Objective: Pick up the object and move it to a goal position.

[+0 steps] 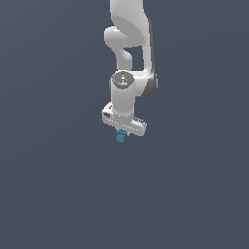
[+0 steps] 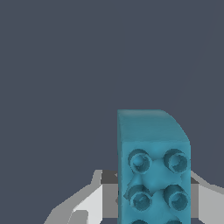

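The brick (image 2: 153, 170) fills the near part of the wrist view: a teal-blue block with round studs, four of them fully seen in two rows and the edge of a third row cut off by the frame. Its studded face is turned toward the wrist camera, and a smooth face with one rounded corner runs away from it. The hand (image 2: 151, 199) is closed on the brick: white and grey finger parts show on either side of the block, close against it. One finger (image 2: 85, 205) is plain to see; the other is cut off by the edge of the frame.

The exterior view shows what the wrist view cannot. There the brick (image 1: 121, 136) is a tiny teal speck hanging just under the white hand (image 1: 122, 132), with only its lower end poking out below the fingers. The arm (image 1: 129, 53) rises above the brick to the top edge of the picture. All around the brick is flat dark grey-blue ground, and whether the brick touches it cannot be told. No container is visible in either view.
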Tool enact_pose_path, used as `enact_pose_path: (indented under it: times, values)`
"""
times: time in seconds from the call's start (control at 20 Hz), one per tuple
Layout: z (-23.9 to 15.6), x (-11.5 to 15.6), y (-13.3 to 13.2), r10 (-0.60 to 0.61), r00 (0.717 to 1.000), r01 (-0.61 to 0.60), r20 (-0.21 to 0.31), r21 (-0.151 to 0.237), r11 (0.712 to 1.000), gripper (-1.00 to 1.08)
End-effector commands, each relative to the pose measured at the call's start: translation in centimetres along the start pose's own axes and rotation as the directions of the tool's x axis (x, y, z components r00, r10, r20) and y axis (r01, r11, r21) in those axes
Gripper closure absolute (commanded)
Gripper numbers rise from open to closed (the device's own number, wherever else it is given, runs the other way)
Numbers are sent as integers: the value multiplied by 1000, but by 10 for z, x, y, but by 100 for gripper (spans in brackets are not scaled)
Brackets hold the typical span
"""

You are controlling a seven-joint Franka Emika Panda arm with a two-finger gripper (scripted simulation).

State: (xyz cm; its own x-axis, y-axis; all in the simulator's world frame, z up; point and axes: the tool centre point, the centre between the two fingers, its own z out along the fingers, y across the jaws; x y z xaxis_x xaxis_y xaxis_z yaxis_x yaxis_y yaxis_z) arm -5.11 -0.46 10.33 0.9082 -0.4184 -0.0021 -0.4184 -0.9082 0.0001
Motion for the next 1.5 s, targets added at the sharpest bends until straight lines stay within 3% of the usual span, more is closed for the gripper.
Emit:
enact_pose_path:
  times: [0.0, 1.45]
  values:
    - [-25, 0, 2, 1, 1000, -1, -1, 1, 1000, 108]
    - [-334, -4, 24, 1, 1000, -1, -2, 0, 1000, 108]
